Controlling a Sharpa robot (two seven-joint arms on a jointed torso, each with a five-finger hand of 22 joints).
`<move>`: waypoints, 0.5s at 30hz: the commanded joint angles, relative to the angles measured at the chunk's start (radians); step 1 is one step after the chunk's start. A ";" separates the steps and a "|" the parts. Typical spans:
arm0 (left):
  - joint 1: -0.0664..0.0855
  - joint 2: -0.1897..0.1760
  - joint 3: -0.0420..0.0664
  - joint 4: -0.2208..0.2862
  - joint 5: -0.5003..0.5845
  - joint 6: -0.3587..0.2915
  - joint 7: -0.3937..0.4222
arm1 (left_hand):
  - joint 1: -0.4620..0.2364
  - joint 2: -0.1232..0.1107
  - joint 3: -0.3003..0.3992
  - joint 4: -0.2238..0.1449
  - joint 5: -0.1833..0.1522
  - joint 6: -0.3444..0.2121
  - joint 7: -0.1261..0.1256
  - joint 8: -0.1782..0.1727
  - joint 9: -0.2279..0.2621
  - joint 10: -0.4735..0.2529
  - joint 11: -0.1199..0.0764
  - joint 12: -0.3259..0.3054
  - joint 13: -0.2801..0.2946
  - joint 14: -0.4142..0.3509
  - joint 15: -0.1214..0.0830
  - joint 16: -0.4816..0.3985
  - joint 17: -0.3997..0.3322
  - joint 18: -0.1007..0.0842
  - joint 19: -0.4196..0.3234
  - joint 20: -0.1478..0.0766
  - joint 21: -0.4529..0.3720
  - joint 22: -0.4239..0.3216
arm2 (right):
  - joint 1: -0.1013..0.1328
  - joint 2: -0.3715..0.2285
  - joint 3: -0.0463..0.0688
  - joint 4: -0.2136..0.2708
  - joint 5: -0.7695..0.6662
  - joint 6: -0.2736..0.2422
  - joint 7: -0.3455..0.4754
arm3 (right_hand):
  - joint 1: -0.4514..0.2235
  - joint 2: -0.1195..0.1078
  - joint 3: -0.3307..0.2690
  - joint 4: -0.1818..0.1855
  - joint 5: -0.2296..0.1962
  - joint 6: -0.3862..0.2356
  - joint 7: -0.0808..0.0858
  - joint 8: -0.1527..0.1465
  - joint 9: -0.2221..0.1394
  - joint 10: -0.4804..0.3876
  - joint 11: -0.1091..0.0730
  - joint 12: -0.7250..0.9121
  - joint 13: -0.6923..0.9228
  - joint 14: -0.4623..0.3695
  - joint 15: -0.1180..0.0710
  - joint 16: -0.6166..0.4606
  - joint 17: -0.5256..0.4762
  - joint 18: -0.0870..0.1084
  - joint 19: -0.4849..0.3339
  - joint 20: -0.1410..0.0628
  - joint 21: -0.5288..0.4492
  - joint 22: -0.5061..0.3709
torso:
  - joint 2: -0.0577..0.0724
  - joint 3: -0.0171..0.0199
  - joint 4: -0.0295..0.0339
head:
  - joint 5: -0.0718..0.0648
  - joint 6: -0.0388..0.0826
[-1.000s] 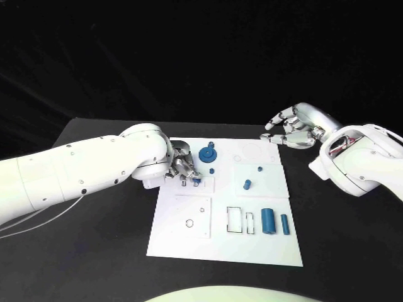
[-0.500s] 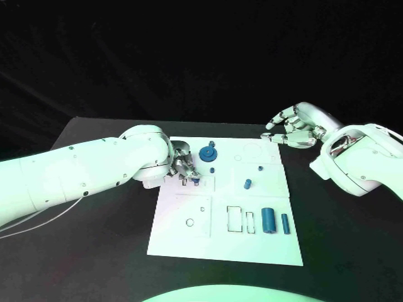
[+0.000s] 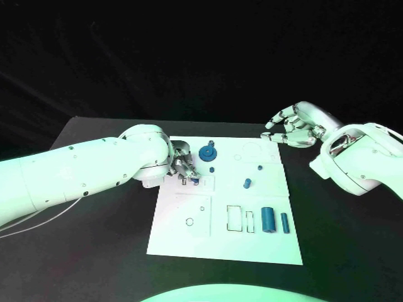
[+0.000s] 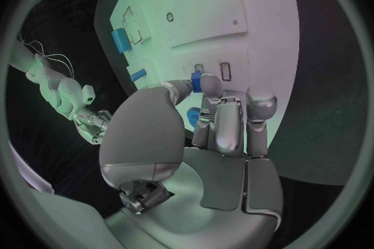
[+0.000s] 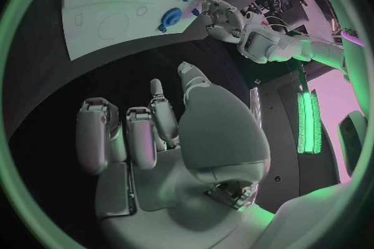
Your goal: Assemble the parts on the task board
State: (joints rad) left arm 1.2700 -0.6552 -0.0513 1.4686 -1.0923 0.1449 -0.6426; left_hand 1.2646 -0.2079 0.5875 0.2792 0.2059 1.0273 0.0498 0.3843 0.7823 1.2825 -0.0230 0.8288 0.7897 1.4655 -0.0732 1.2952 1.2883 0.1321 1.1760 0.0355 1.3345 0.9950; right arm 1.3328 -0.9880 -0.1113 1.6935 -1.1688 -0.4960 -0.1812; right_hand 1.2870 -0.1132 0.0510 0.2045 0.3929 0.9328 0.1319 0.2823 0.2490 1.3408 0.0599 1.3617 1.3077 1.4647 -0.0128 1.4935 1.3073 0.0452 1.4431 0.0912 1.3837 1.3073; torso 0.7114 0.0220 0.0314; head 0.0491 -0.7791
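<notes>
Fingers of the left hand pinch a small blue part above the task board near its upper left slots. Right hand hovers past the board's far right corner, fingers loosely curled, holding nothing.

Left robot hand seemingly pinches with curled fingers; right robot hand hovers, fingers loosely apart.

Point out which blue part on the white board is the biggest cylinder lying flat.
The thick blue cylinder near the white task board edge closest to the robot; the slimmer blue rod lies right beside it.
</notes>
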 commanded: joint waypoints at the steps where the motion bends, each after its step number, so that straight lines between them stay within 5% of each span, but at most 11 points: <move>1: -0.003 0.002 -0.002 0.000 -0.010 0.039 0.002 | -0.001 -0.007 0.205 -0.213 -0.003 0.005 0.001 0.007 0.002 0.007 -0.002 0.006 0.000 0.034 -0.008 0.006 0.001 -0.013 0.007 0.002 0.004 0.002 | 0.000 -0.001 0.000 0.002 -0.003 0.010 0.001 | -0.002 0.008 -0.001 0.005 0.004 -0.006 0.001 0.004 0.002 -0.002 -0.006 -0.004 0.004 0.071 -0.004 -0.007 0.119 0.007 -0.006 0.001 -0.007 0.116 | -0.001 -0.0001 -0.0002 | 0.001 -0.001; 15: -0.004 0.002 -0.002 0.003 -0.014 0.068 0.001 | -0.004 -0.012 0.205 -0.217 -0.003 0.007 0.000 0.008 0.003 0.011 -0.003 0.008 0.000 0.034 -0.008 0.006 0.001 -0.013 0.007 0.001 0.004 0.002 | -0.001 0.000 0.000 0.001 -0.003 0.012 0.000 | -0.003 0.008 -0.001 0.006 0.004 -0.006 0.001 0.004 0.002 -0.001 -0.006 -0.004 0.004 0.071 -0.005 -0.007 0.119 0.008 -0.006 0.001 -0.007 0.115 | 0.000 0.0000 -0.0001 | 0.001 -0.004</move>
State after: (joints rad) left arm 1.2689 -0.6545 -0.0518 1.4700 -1.0977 0.1764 -0.6418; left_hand 1.2519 -0.2135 0.5948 0.2629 0.2049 1.0274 0.0499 0.3899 0.7868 1.2864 -0.0263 0.8331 0.7895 1.4655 -0.0732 1.2952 1.2881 0.1322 1.1759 0.0355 1.3360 0.9965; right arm 1.3325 -0.9881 -0.1113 1.6939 -1.1685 -0.4935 -0.1811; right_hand 1.2871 -0.1133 0.0511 0.2045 0.3931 0.9328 0.1319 0.2822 0.2497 1.3408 0.0599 1.3617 1.3076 1.4647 -0.0128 1.4934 1.3073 0.0452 1.4431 0.0912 1.3796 1.3081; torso 0.7111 0.0221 0.0313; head 0.0505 -0.7833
